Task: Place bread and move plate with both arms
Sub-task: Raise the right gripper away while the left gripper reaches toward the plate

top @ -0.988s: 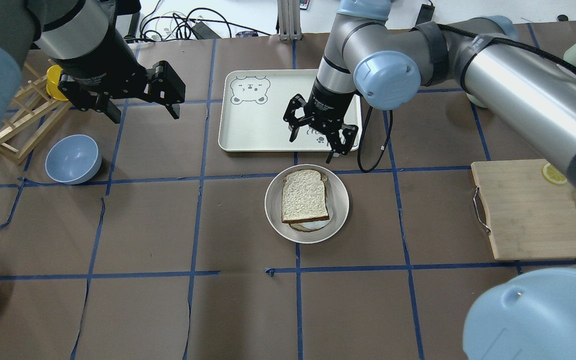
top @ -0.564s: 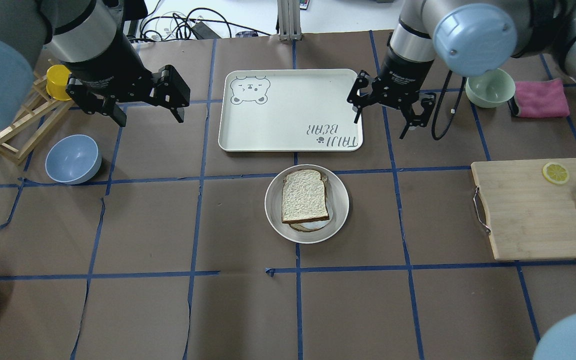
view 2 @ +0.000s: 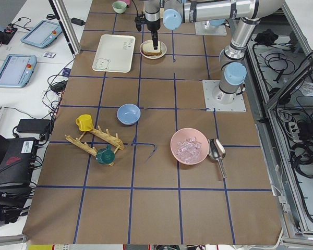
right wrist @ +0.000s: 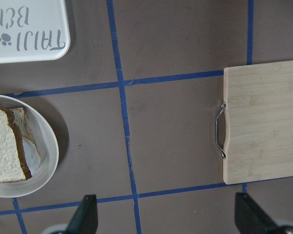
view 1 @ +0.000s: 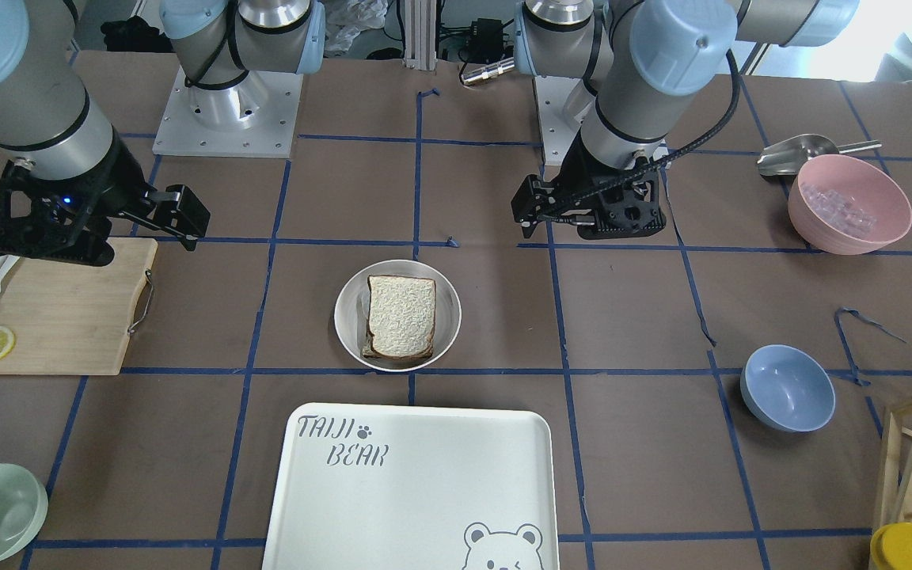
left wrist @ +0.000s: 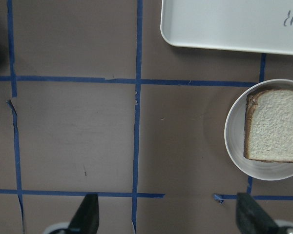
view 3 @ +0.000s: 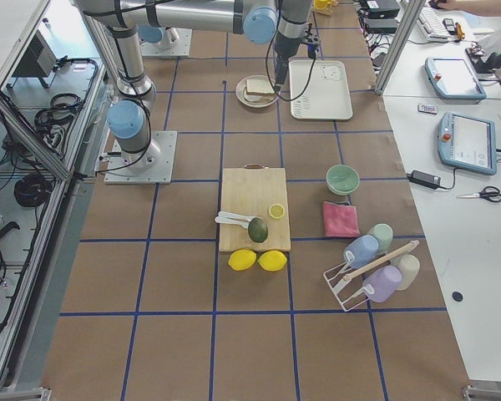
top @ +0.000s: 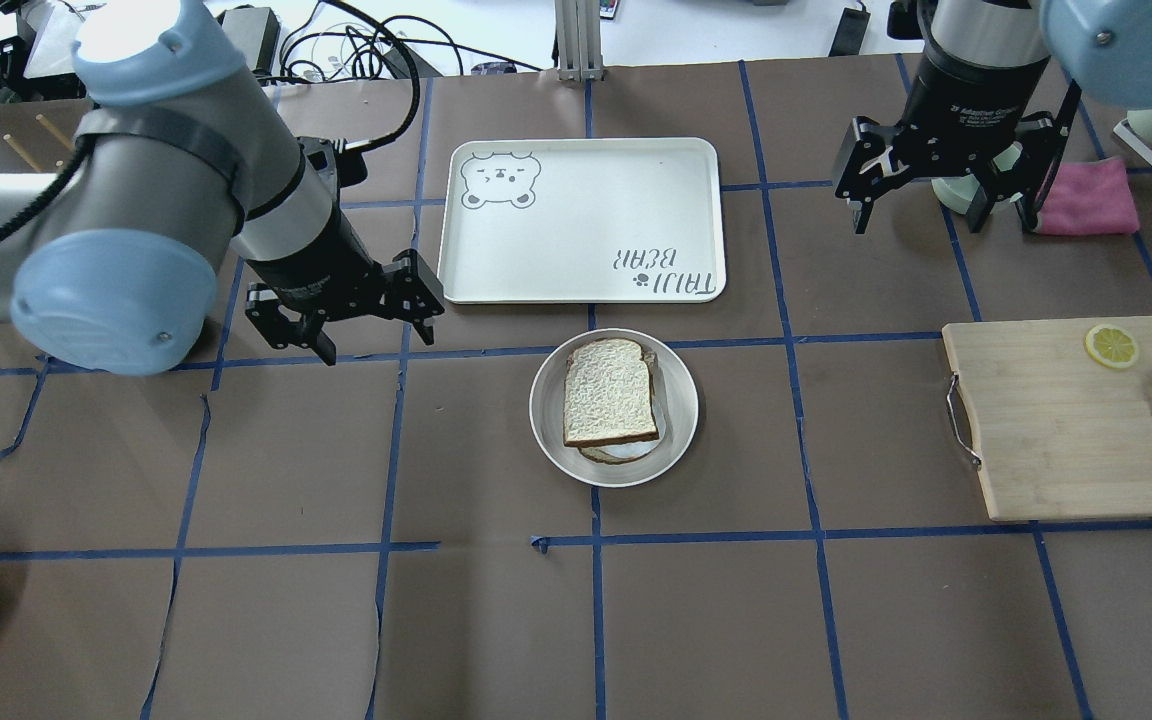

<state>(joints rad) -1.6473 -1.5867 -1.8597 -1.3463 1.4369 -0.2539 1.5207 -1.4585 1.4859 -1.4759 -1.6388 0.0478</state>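
The bread [top: 610, 392] lies face up on the round cream plate [top: 546, 410] at the table's middle, stacked on another slice whose white egg edge peeks out at the near side. The bread [view 1: 400, 315] and the plate [view 1: 345, 317] also show in the front view. My left gripper [top: 379, 345] is open and empty, above the table to the left of the plate and slightly beyond it. Its wrist view shows the bread [left wrist: 276, 126] at the right edge. My right gripper [top: 943, 225] is open and empty, far to the right and beyond the plate.
The white bear tray [top: 581, 220] lies just beyond the plate. A wooden cutting board [top: 1046, 420] with a lemon slice [top: 1110, 346] lies at the right. A pink cloth [top: 1086, 195] lies by my right gripper. A blue bowl [view 1: 787, 388] stands at the far left.
My left arm has swung in from the far left toward the plate. My right gripper has moved from over the tray out to the right. Both stay open; bread and plate have not moved.
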